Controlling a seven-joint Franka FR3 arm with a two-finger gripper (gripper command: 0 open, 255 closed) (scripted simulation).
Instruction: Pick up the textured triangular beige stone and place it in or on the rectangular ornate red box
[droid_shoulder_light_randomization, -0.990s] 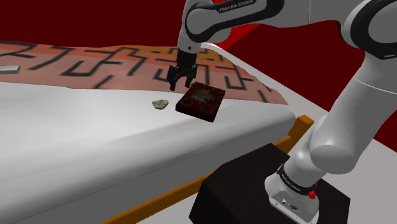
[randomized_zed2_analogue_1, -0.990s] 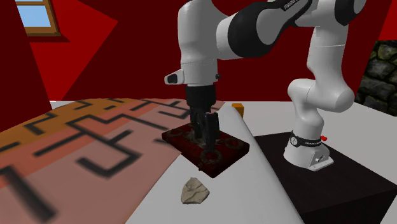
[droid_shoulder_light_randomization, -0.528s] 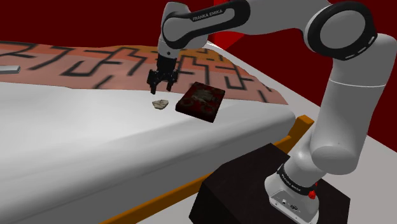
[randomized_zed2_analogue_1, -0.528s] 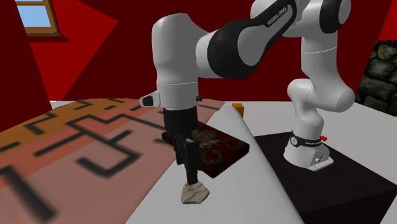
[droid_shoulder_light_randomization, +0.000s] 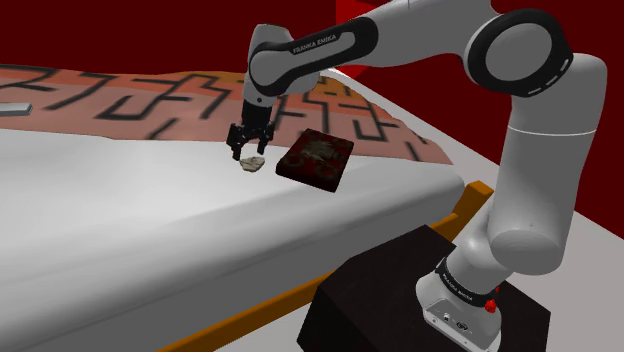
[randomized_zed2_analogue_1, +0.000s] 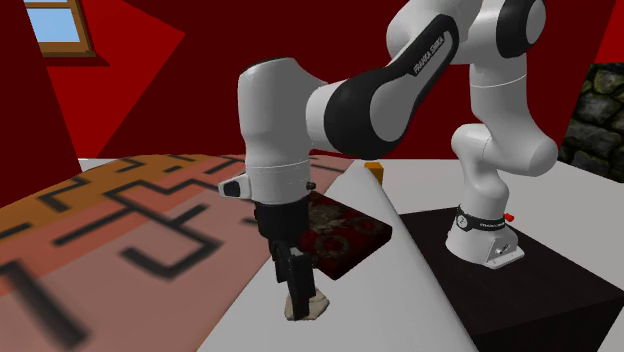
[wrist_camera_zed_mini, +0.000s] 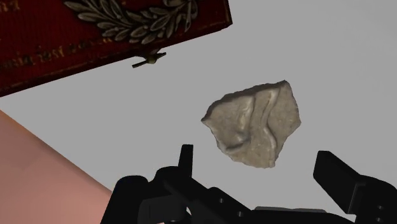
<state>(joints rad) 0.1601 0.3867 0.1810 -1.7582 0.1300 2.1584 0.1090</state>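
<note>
The beige, rough, roughly triangular stone (droid_shoulder_light_randomization: 253, 163) (wrist_camera_zed_mini: 254, 125) lies on the white sheet just to the shoulder view's left of the ornate red box (droid_shoulder_light_randomization: 317, 158) (wrist_camera_zed_mini: 108, 32). My gripper (droid_shoulder_light_randomization: 247, 152) (wrist_camera_zed_mini: 261, 170) hangs low right over the stone, open, its fingers (wrist_camera_zed_mini: 186, 159) spread wider than the stone and not touching it. In the second exterior view the gripper (randomized_zed2_analogue_1: 298, 292) covers part of the stone (randomized_zed2_analogue_1: 312, 307), with the box (randomized_zed2_analogue_1: 348, 236) behind it. The box lies flat with its lid shut and a small clasp facing the stone.
The white sheet (droid_shoulder_light_randomization: 120, 230) slopes over a bed with a wooden frame edge (droid_shoulder_light_randomization: 470, 200). A salmon blanket with dark line patterns (droid_shoulder_light_randomization: 150, 95) covers the far side. The black stand (droid_shoulder_light_randomization: 400, 300) sits at the shoulder view's lower right. Red walls surround the bed.
The gripper has moved from above the red box to the shoulder view's left and come down over the stone. The stone and box have not moved.
</note>
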